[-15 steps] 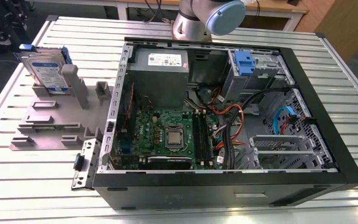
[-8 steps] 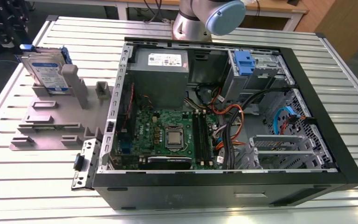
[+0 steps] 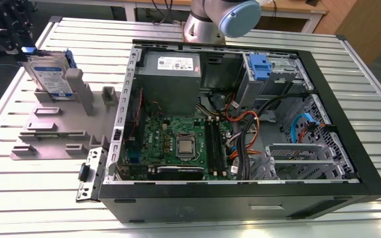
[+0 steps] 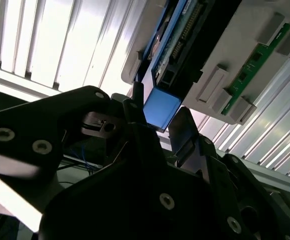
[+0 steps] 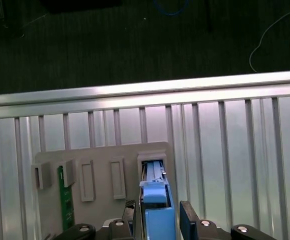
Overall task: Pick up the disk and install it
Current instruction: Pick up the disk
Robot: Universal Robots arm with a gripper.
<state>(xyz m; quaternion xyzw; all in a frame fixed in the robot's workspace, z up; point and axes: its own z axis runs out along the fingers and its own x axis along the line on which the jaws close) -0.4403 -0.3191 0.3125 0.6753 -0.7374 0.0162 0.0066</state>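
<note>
Fingers: two dark fingers are spread, one on each side of the blue caddy. In the first wrist view a thin dark gap shows between one finger and the plastic, so they flank it without clamping it.
Gripper: the gripper sits over the disk's uppermost end. In the exterior view its black body is at the far corner of the table, on the exterior view's left.
Disk: the disk stands on end in a slot of the grey holder, outside the computer.
Disk long axis: close to upright, leaning slightly, with the lower end seated in the slot and the upper end between the fingers.
Disk facing: in the exterior view the broad white-and-blue labelled face is turned toward the camera. The blue caddy runs along the top and down the edge nearer the case.
Second wrist view: a blue tab of the caddy lies between the two fingers, and the drive's connector edge runs away beyond it.
Holder: a flat grey plate with several raised sockets. One socket holds a green memory board set on edge.
Table: slatted aluminium. The holder lies flat on it, just beside the case.
Computer case: the computer case lies open on its side on the exterior view's right, with the motherboard, cables and grey power-supply box exposed.
Arm: the arm rises behind the case.
</note>
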